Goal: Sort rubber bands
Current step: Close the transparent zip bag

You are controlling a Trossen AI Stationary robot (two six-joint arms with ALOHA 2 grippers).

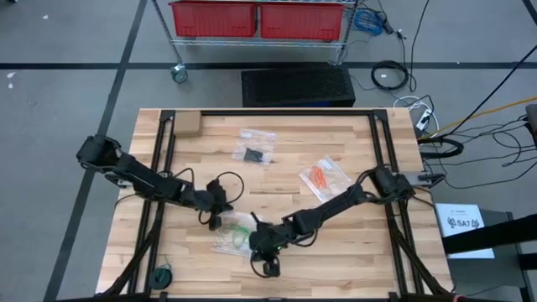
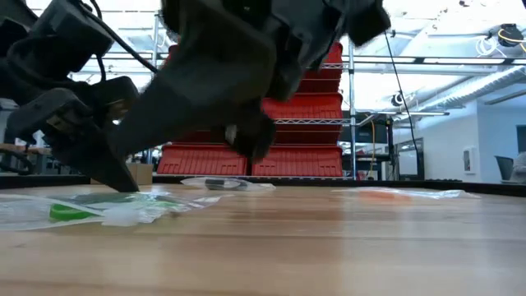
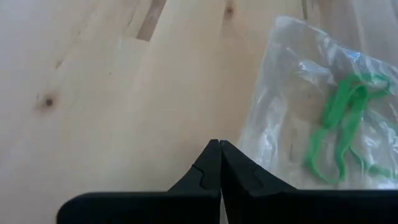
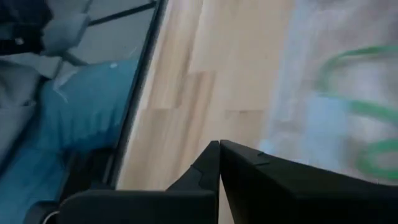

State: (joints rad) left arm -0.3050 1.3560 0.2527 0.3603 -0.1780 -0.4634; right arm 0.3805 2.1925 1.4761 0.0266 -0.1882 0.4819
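Observation:
A clear zip bag (image 1: 230,240) holding green rubber bands (image 3: 339,127) lies flat on the table near its near edge. My left gripper (image 1: 214,221) (image 3: 219,143) is shut, tips down at the bag's left edge (image 2: 123,186). My right gripper (image 1: 267,262) (image 4: 219,144) is shut too and hangs above the table just right of that bag, whose green bands (image 4: 367,106) show blurred beside its fingers. A bag with black bands (image 1: 254,154) and a bag with orange-red bands (image 1: 322,178) lie flat farther back. My left gripper points down with its shut fingertips (image 3: 211,155) beside the green-band bag's edge (image 3: 255,146); I cannot tell whether they touch the plastic. My right gripper's shut fingers (image 4: 249,163) stand in front of the bag's edge (image 4: 280,134); whether they touch it cannot be told.
A small cardboard box (image 1: 186,124) sits at the far left corner, and a dark round thing with green (image 1: 161,275) near the near left corner. Black frame rails (image 1: 159,168) cross the tabletop. A person's blue trouser leg (image 4: 74,118) shows beyond the table's edge.

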